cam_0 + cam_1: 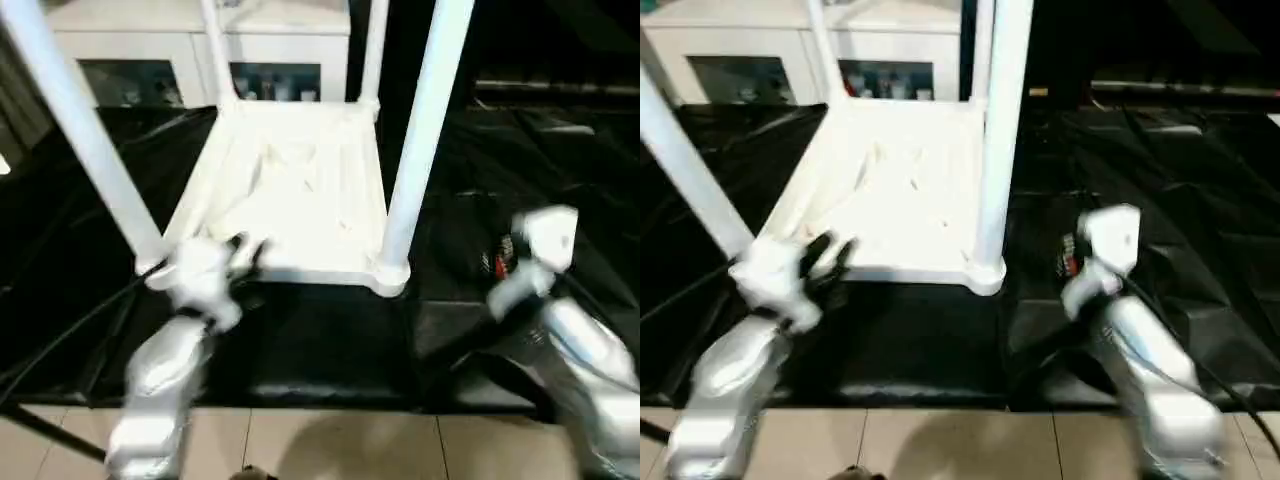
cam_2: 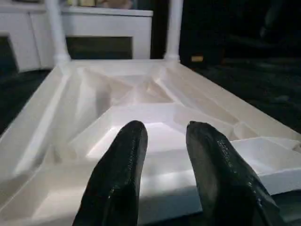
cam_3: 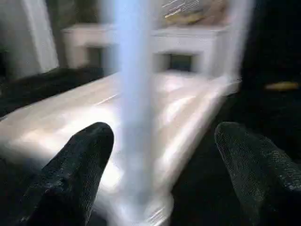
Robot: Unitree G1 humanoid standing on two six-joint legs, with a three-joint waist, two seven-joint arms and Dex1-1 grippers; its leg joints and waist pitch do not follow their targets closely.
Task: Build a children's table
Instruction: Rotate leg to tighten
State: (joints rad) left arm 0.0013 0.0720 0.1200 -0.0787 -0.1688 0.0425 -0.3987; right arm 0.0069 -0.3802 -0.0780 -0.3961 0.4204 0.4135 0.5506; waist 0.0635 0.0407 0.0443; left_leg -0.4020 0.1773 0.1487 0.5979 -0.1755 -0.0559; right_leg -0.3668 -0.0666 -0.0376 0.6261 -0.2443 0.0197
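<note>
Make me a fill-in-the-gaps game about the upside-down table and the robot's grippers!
1. The tabletop lies on a ___ cover.
2. The number of legs standing up from the tabletop is ___.
3. The right gripper's fingers are wide ___.
4. The left gripper is at the tabletop's near ___ corner.

Missing words: black; four; open; left

No text, label, brand, number or sign can be read anywhere. A small red mark [image 1: 499, 262] sits on the right gripper, too blurred to make out.
</note>
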